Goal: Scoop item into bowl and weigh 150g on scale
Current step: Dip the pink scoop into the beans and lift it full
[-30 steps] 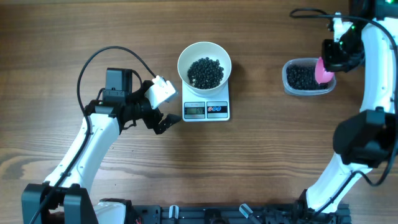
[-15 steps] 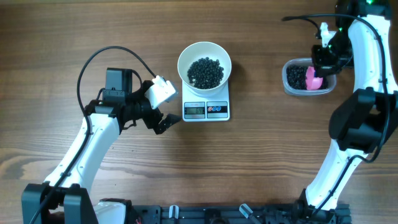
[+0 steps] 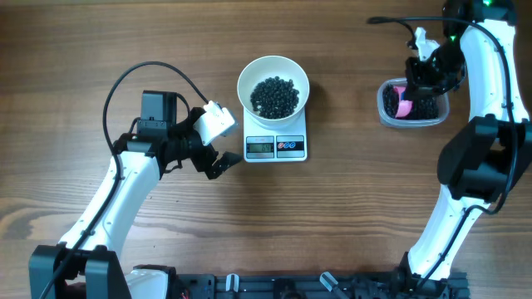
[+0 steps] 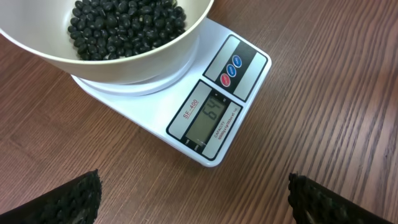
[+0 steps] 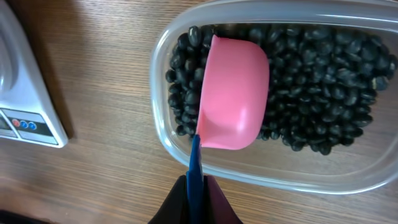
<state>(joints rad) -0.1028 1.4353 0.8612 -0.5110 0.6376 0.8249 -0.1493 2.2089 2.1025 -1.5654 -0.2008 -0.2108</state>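
Wood-grain table (image 3: 83, 50) fills the overhead view, with everything else set out across it.

Just left of the scale (image 3: 275, 146) the left gripper (image 3: 223, 143) hovers with its jaws spread wide, holding nothing and touching nothing. Its wrist camera looks down at the scale's front corner.

The white bowl (image 3: 248, 74) sits squarely on the scale's platform, behind the display (image 4: 208, 118). A dark heap of black beans (image 3: 274, 96) covers the bottom of the bowl without reaching up its walls. The display appears to read 64, so I judge the weighing less than half done against the 150 g target.

Well to the right of the scale stands the clear plastic container (image 5: 163, 130), which holds the rest of the beans. The pink scoop (image 5: 233, 93) is down inside it, at the end nearer the scale. The scoop's rounded back faces the wrist camera and its rim is among the beans. The right gripper (image 5: 198, 199) is clamped tight on the scoop's thin blue handle (image 5: 194, 165). From these views I cannot tell whether the scoop has taken on a load.

Several more scoops probably have to cross from the container to the bowl. The last ones will likely need to be small, so the reading creeps up to the target rather than overshooting it.
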